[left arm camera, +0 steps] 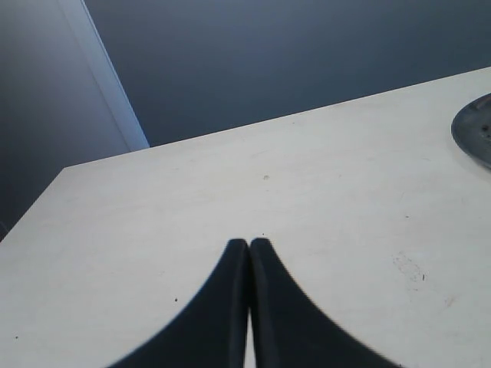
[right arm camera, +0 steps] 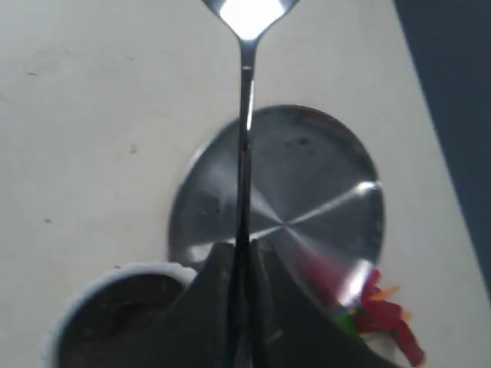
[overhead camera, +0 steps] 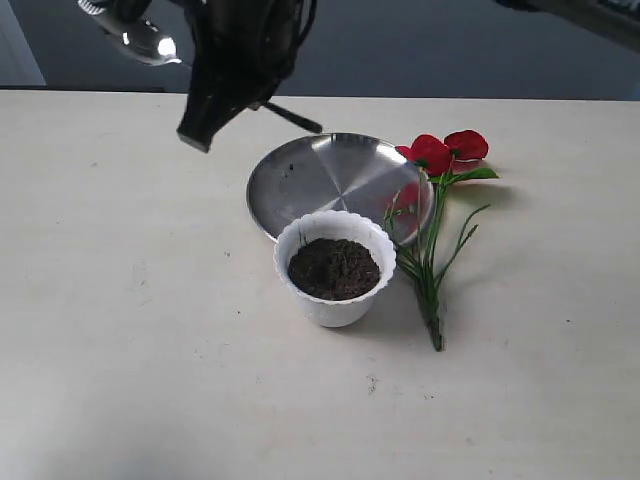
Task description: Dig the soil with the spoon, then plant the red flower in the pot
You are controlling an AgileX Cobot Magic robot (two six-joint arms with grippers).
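The right gripper (right arm camera: 244,257) has its fingers (right arm camera: 211,291) clamped on the thin handle of the spoon (right arm camera: 245,115). The handle runs out straight from between the fingertips, and the shiny bowl sits at the far end, well beyond the tips. In the exterior view the spoon's bowl (overhead camera: 140,42) shows at the top edge, held in the air above the surface (overhead camera: 120,330), with the dark arm reaching across to the left side of the scene and the end of the handle poking out behind it.

The left gripper (left arm camera: 249,245) has its fingers (left arm camera: 219,307) pressed together with nothing between them, hanging over a bare part of the surface (left arm camera: 230,192).

The white pot (overhead camera: 335,266) stands upright near the middle of the surface, filled with dark soil (overhead camera: 334,268). Its back rim overlaps the front edge of the round steel plate (overhead camera: 330,180) in the exterior view; whether the two touch, I cannot tell. The red flower (overhead camera: 445,152) lies flat just right of the pot and plate, blooms toward the far side, green stems pointing toward the near side.
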